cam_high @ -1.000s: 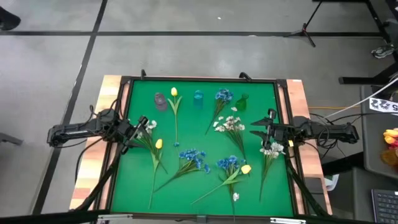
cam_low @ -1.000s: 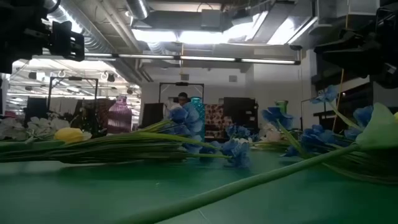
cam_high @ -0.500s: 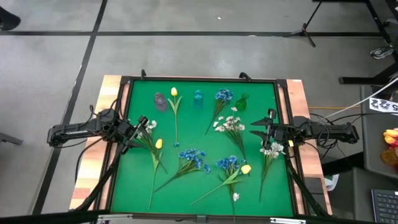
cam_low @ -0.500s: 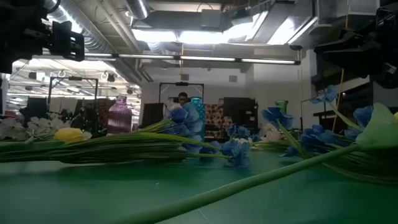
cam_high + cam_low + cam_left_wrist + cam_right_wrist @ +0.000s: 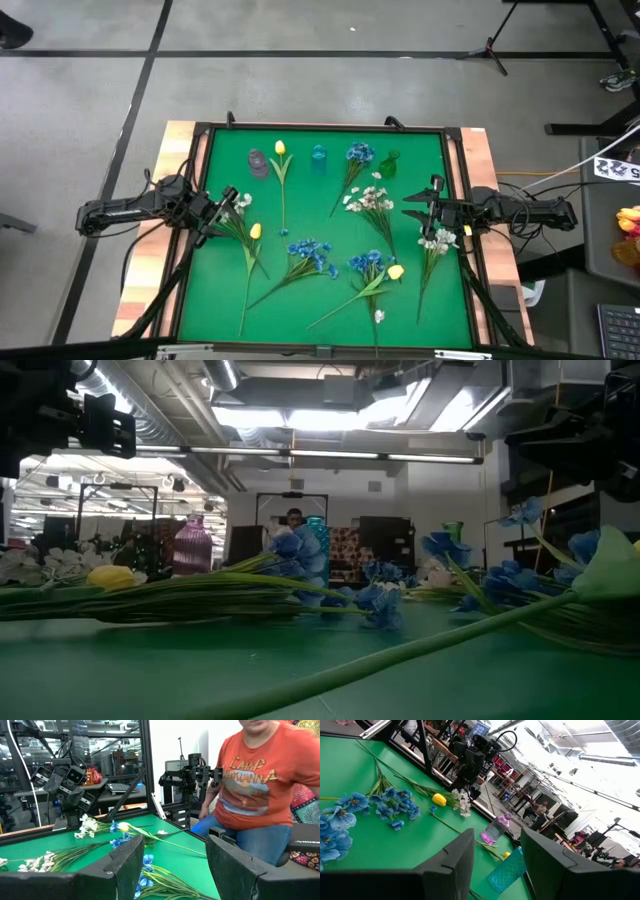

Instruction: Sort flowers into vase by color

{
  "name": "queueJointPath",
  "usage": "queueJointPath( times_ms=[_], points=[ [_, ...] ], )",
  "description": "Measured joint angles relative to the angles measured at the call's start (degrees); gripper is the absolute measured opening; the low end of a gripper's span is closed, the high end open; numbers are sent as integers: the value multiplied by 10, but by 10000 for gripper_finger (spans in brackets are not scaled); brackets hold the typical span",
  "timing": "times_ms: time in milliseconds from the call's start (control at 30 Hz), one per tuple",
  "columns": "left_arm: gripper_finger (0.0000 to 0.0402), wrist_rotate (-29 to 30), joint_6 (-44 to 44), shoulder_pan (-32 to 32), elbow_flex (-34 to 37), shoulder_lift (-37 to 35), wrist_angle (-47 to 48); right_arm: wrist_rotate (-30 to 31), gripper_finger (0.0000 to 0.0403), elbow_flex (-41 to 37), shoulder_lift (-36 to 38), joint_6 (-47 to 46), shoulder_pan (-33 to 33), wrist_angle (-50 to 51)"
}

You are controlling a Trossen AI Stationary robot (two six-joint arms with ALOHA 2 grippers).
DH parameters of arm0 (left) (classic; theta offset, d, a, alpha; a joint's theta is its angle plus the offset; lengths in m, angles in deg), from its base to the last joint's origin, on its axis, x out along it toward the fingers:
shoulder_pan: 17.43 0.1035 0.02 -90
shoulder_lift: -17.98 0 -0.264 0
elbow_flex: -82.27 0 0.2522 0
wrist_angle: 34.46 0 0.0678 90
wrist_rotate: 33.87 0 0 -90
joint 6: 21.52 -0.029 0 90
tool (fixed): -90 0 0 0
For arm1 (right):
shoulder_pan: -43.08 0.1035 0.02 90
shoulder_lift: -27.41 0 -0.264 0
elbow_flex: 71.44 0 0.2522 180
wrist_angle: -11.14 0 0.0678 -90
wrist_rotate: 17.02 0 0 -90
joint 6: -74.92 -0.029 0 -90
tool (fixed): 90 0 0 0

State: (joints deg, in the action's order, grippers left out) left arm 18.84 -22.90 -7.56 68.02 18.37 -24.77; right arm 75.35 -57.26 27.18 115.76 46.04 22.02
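Artificial flowers lie flat on the green mat point(image 5: 215, 300): a yellow bud point(image 5: 280, 148) on a long stalk, blue clusters point(image 5: 312, 252) point(image 5: 359, 153) point(image 5: 368, 262), white sprays point(image 5: 370, 198) point(image 5: 437, 238) and further yellow buds point(image 5: 255, 231) point(image 5: 396, 271). A purple vase point(image 5: 258, 161), a blue vase point(image 5: 318, 157) and a green vase point(image 5: 389, 163) stand along the far edge. My left gripper point(image 5: 230, 198) point(image 5: 172, 855) hovers level over the mat's left edge, open and holding nothing. My right gripper point(image 5: 415, 208) point(image 5: 497, 855) hovers level at the right edge, open too.
The mat has a dark raised frame point(image 5: 320, 127) on a wooden table point(image 5: 150, 270). A person in an orange shirt point(image 5: 260, 780) sits beyond the table in the left wrist view. Bare mat lies at the near left corner and between the flower groups.
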Motion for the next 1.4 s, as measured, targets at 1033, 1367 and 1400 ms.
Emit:
queueJointPath(
  times_ms=[1033,1367,1400],
  points=[
    [210,8,185,-10,0,0,-62,44,161,4,0,176,0,-3],
    [210,83,139,-10,0,0,-145,70,161,6,0,329,0,-3],
    [210,83,139,-10,0,0,-148,66,161,6,0,327,0,-3]
  ],
)
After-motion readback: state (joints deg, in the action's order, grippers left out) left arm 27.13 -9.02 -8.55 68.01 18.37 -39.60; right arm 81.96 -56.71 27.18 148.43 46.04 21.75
